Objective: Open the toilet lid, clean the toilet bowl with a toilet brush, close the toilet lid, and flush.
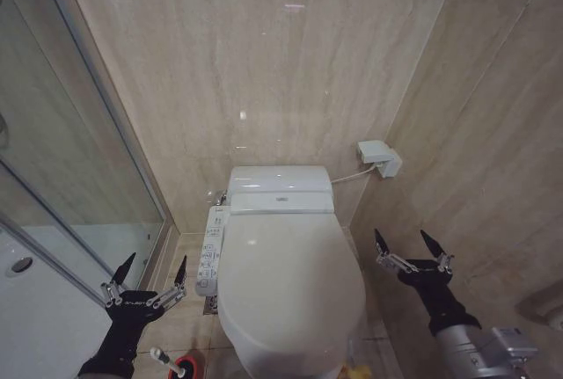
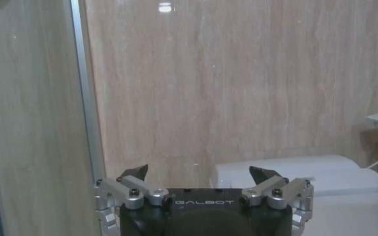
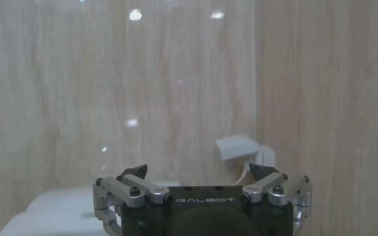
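I see the toilet lid (image 1: 286,287) down over the bowl between my two grippers, left gripper (image 1: 154,270) and right gripper (image 1: 406,243) both spread wide holding nothing, the toilet brush (image 1: 169,360) by the left arm.

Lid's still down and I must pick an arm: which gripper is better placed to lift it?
Probably right: the right gripper hangs open beside the toilet lid, unobstructed. The left gripper, also open, has the button panel between.
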